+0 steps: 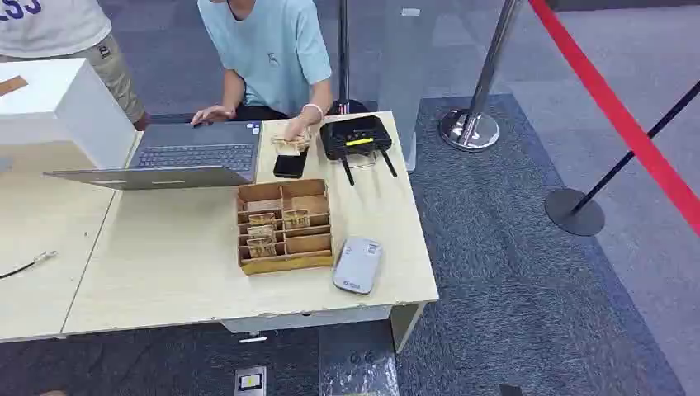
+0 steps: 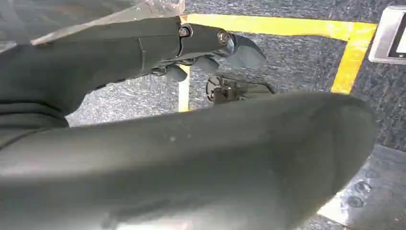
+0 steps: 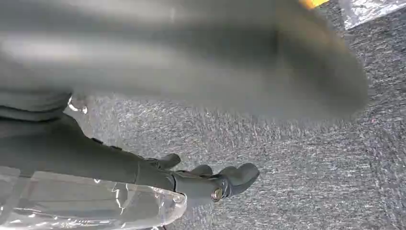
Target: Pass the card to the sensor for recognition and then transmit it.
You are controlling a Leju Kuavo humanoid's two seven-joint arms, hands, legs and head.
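Head view: we look down on a pale wooden table (image 1: 173, 264) standing on grey carpet. Near its middle sits a brown compartment box (image 1: 285, 227), several of its slots holding cards (image 1: 262, 233). Just beside the box, toward the table's near right corner, lies a flat grey sensor (image 1: 357, 265). Farther back we note an open laptop (image 1: 194, 157), a black phone (image 1: 290, 163) and a black device with a yellow stripe and two antennas (image 1: 357, 139). A white box (image 1: 58, 103) stands at the far left.

A person in a light blue shirt (image 1: 268, 49) sits behind the table, one hand on the laptop, the other hand (image 1: 295, 130) holding what look like more cards above the phone. A second person stands at the far left edge. A red barrier belt (image 1: 615, 111) on metal posts runs along the right.

Left wrist view: we see our left hand (image 2: 210, 52) over dark carpet marked with yellow tape, fingers apart and holding nothing.

Right wrist view: our right hand (image 3: 210, 179) hangs over plain grey carpet, fingers slightly curled but spread, nothing between them. The thumb is blurred in both wrist views.
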